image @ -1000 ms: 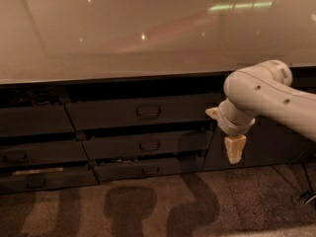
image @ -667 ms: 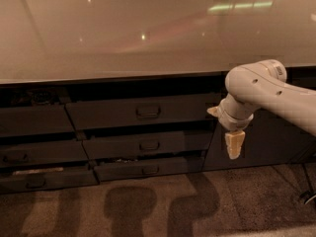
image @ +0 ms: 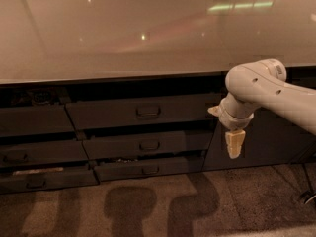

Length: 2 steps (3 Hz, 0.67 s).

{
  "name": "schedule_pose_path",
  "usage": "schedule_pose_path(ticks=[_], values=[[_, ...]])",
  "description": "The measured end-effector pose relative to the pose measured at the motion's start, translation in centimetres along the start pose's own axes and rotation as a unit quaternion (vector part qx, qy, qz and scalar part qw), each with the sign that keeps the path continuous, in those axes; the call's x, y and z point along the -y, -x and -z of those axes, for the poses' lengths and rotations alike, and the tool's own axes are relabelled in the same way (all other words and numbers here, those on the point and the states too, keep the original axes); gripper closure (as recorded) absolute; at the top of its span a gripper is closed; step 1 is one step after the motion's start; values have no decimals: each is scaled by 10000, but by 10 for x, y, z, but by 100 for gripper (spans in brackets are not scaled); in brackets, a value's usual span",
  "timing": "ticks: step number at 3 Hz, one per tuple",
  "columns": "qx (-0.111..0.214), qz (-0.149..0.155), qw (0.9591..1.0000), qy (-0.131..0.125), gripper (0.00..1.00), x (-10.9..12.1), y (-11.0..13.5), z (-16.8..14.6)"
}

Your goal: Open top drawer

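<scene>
The top drawer (image: 113, 112) is the widest dark grey front just under the counter, with a small loop handle (image: 148, 111) at its centre. It stands slightly ajar, with a dark gap above it. My gripper (image: 234, 146) hangs from the white arm (image: 266, 90) to the right of the drawer stack, pointing down, level with the middle drawer. It is well to the right of the top drawer's handle and apart from it.
Below the top drawer sit two shorter drawer fronts (image: 148, 144) (image: 148, 169), both slightly out. Another drawer stack (image: 29, 152) is at the left. A pale glossy counter (image: 148, 28) runs above. A dark cabinet door (image: 266, 142) is behind the gripper. Speckled floor (image: 197, 206) lies below.
The arm and gripper have shifted slightly to the right and a little lower. The drawers have not moved.
</scene>
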State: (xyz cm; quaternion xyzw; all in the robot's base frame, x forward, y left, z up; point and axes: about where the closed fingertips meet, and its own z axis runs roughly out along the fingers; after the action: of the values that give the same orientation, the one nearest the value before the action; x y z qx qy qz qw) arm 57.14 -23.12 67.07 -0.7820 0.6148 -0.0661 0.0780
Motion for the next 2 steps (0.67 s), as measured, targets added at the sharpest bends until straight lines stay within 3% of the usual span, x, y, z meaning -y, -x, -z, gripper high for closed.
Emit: schedule_pose_path(ticks=[1,2], values=[[-241,-137,9996,71,0,33,-12,13],[-277,-188,9994,-125,0,59,-14,32]])
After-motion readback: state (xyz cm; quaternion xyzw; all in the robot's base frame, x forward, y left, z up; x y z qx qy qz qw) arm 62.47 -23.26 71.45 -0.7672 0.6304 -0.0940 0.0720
